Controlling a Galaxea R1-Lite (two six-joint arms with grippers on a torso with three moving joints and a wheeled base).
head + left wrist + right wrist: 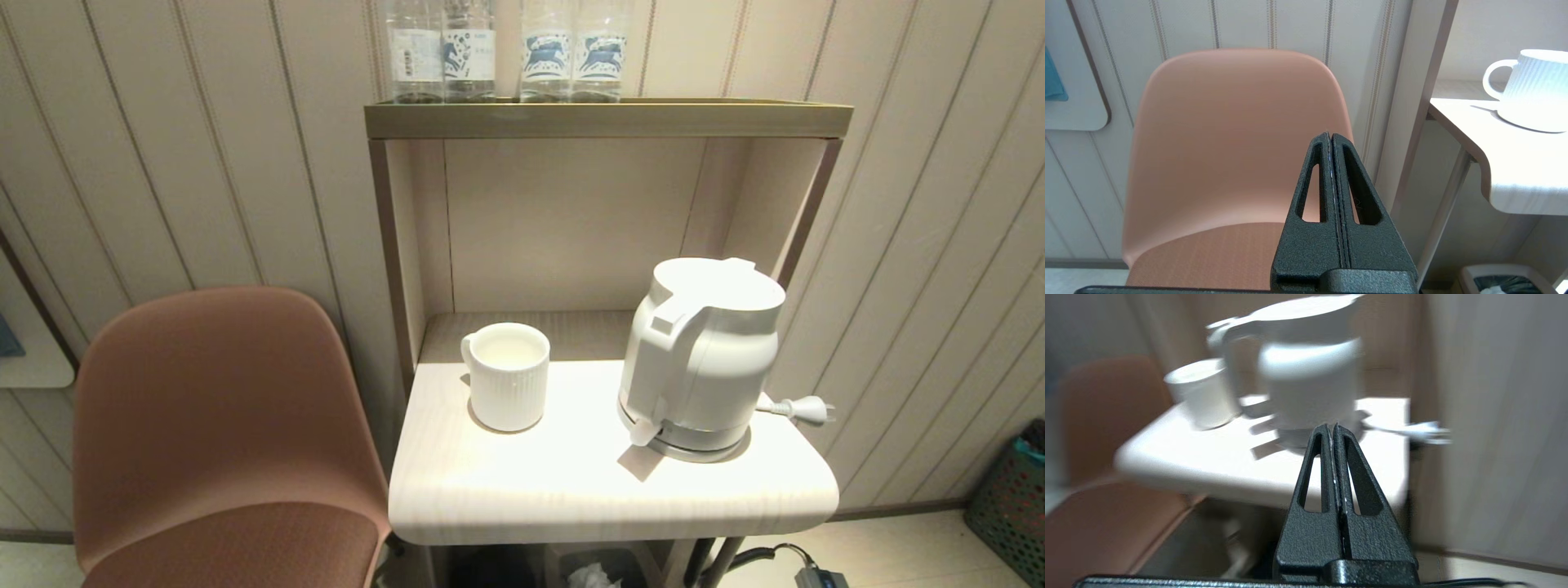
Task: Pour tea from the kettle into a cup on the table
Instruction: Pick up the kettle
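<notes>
The white kettle [698,355] stands upright on its round base at the right of the light wood table [571,490], its loop handle facing front-left. To its left sits the white ribbed cup [507,375], upright. Neither arm shows in the head view. My right gripper [1332,426] is shut and empty, low in front of the table, pointing about level at the kettle [1306,363] with the cup [1202,394] beyond. My left gripper [1330,135] is shut and empty in front of the chair, with the cup [1535,87] and the table's left corner [1515,179] off to its side.
A brown chair [220,433] stands close against the table's left side. The shelf's frame [608,118] overhangs the back of the table and carries clear water bottles [506,49]. The kettle's white plug [804,408] hangs off the right edge. A bin [592,572] sits under the table.
</notes>
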